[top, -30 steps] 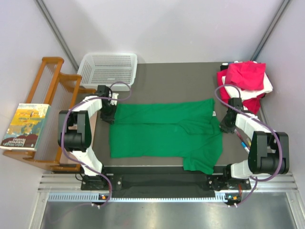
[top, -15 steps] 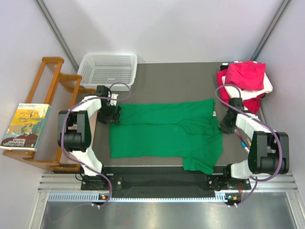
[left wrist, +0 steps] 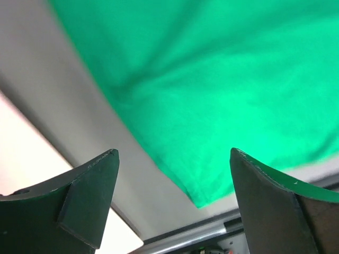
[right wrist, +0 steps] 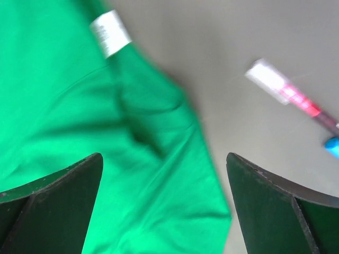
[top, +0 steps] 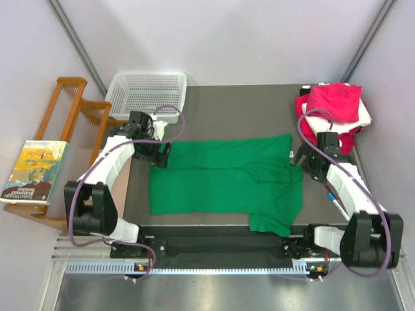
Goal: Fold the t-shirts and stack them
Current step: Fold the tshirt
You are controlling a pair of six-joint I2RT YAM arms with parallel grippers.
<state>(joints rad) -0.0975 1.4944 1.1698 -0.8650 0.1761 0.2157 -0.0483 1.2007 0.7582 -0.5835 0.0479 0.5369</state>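
Note:
A bright green t-shirt (top: 227,181) lies flat on the dark table, folded lengthwise, with one sleeve sticking out at the near right. My left gripper (top: 159,154) hovers open over the shirt's far left corner (left wrist: 212,79), nothing between its fingers (left wrist: 90,196). My right gripper (top: 303,161) hovers open at the shirt's far right edge (right wrist: 106,137), beside its white label (right wrist: 110,33), also holding nothing. Magenta, white and red t-shirts (top: 334,107) sit in a heap at the back right corner.
A white mesh basket (top: 148,94) stands at the back left. A wooden rack (top: 71,129) with a book (top: 35,172) sits off the table's left side. A pen (right wrist: 296,98) lies on the table right of the green shirt.
Both grippers have gone from shut to open and have lifted slightly. The shirt lies where it was.

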